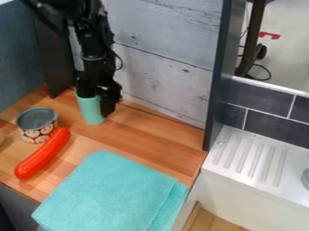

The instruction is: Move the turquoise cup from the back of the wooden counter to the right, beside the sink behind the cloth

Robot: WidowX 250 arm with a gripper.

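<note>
At the upper left, the black gripper (pixel 100 100) hangs down at the mint-green cup (pixel 91 111), overlapping its top and right side. The cup's rim is partly hidden behind the gripper, and its lower part shows near the back of the wooden counter. An open grey can with faces on its label (pixel 38 131) stands to the left of the cup. Beside the can, a red-orange sausage-shaped toy (pixel 42 154) lies at a slant. A folded turquoise cloth (pixel 111 194) lies flat in front of the cup.
A whitewashed plank wall (pixel 163 67) rises behind the wooden counter (pixel 151 131). The dark upright panel (pixel 216 85) stands at the counter's right end, with a white ribbed sink drainer (pixel 250 155) beyond it. Dark panels border the back left.
</note>
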